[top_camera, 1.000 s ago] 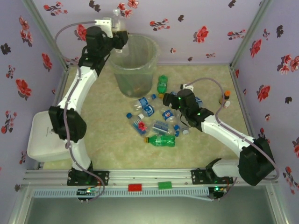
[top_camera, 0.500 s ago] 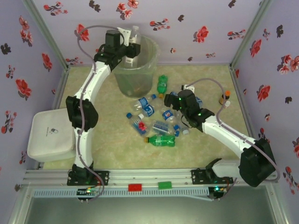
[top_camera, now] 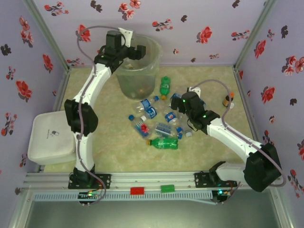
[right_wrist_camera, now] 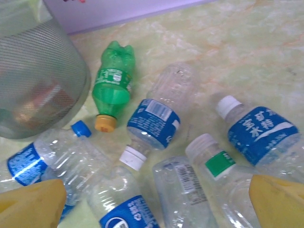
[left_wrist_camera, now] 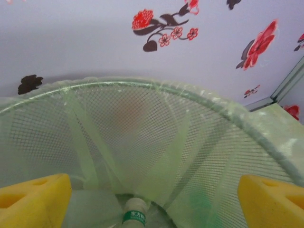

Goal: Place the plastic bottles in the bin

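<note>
From where I stand, the left arm point(top_camera: 84, 102) climbs from its base at the near edge and stretches long toward the far left corner. It bends at the elbow halfway up and its wrist turns rightward at the top. The left gripper point(top_camera: 138, 51) hangs high with its jaws spread wide and empty, yellow pads point(left_wrist_camera: 33, 199) far apart. The right arm point(top_camera: 235, 137) reaches low from its base, forearm slanting left toward the middle. The right gripper point(top_camera: 175, 104) tips downward, jaws equally wide, pads point(right_wrist_camera: 33, 204) well apart, gripping nothing.
</note>
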Controlling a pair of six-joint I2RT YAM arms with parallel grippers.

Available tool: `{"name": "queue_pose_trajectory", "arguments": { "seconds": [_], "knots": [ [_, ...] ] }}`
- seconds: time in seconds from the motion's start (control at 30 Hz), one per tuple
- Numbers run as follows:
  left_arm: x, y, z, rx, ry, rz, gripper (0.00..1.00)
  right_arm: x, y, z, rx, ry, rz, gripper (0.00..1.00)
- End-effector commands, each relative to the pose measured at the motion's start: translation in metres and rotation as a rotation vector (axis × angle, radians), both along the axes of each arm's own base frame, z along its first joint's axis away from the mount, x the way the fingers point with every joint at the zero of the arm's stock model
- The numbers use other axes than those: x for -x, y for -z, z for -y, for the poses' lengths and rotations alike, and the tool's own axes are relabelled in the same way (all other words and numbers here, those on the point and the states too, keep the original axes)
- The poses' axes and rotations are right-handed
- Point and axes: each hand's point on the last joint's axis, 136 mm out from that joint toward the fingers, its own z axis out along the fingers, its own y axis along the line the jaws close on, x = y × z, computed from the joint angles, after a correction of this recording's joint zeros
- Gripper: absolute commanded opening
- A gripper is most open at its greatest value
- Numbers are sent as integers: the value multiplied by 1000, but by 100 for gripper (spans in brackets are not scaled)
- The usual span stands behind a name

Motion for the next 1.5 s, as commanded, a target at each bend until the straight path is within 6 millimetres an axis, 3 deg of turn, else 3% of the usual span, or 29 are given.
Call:
{"name": "queue_pose_trajectory", "arguments": {
  "seconds": [0.0,0.2,0.27,0.47,0.6,0.83,1.03,1.17,1.47],
  "knots": [
    [35,-89,-8,110,-9,199,94,-7,-10,23,97,31,-4,99],
    [93,-122,-36,245,-50,332,100,-16,2,47,111,13,-102,100],
    [111,-119,-48,274,-77,352,100,-18,7,55,149,16,-149,100],
    [162,-87,-85,385,-175,358,100,-28,24,76,305,4,-261,100],
    [182,-37,-100,472,-230,267,100,-37,38,93,350,25,-334,100],
    [190,71,-113,436,-344,24,100,-45,59,113,379,36,-431,99],
    [194,135,-118,543,-438,-144,100,-54,77,121,299,23,-486,93],
    [186,145,-114,562,-452,-182,100,-63,87,117,279,-8,-504,91],
    [178,136,-103,548,-418,-168,100,-73,111,124,258,-18,-561,84]
  ]
}}
